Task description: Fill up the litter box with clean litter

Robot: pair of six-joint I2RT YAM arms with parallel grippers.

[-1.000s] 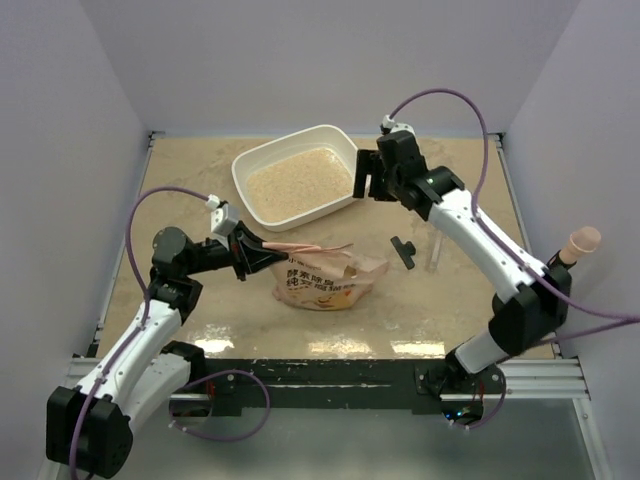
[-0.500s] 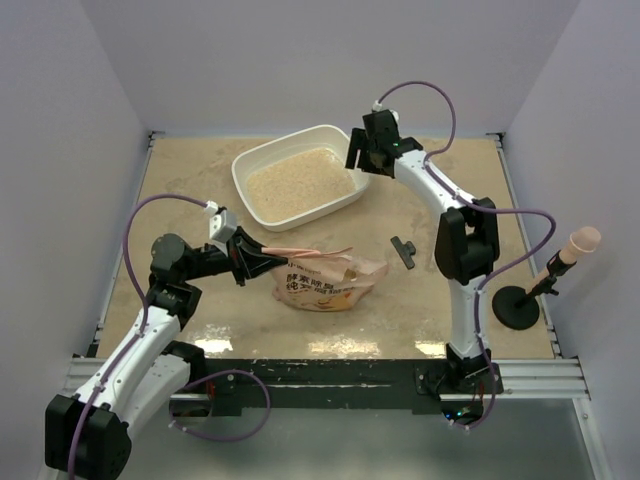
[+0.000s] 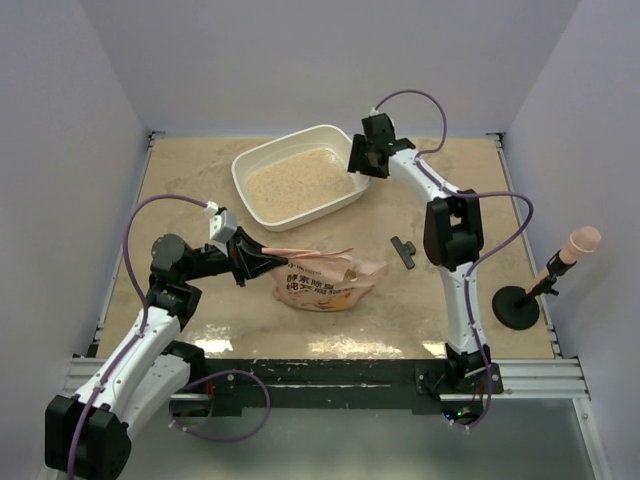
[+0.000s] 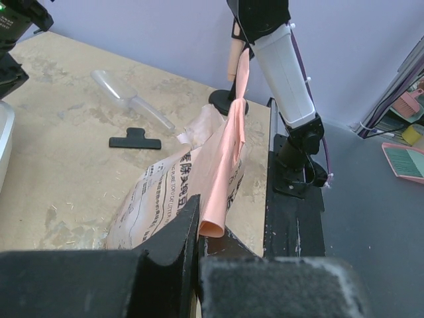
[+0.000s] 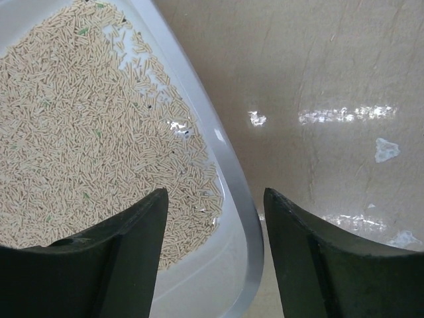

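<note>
Litter box (image 3: 310, 214) at the back of the table (image 3: 180, 200), under my right gripper (image 3: 362, 160).
Its jaws stand apart, astride the rim, clean litter (image 5: 86, 119) inside; my left gripper (image 3: 250, 260) is clamped on the bag (image 3: 325, 285).

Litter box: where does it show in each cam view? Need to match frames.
Top external: litter box upper centre, angled, behind the bag.
Left wrist: only a white sliver at the far left edge, probably its rim.
Right wrist: fills the left half, rim running diagonally.
Shared landmark: right claw at the box's right end, straddling that rim.
</note>
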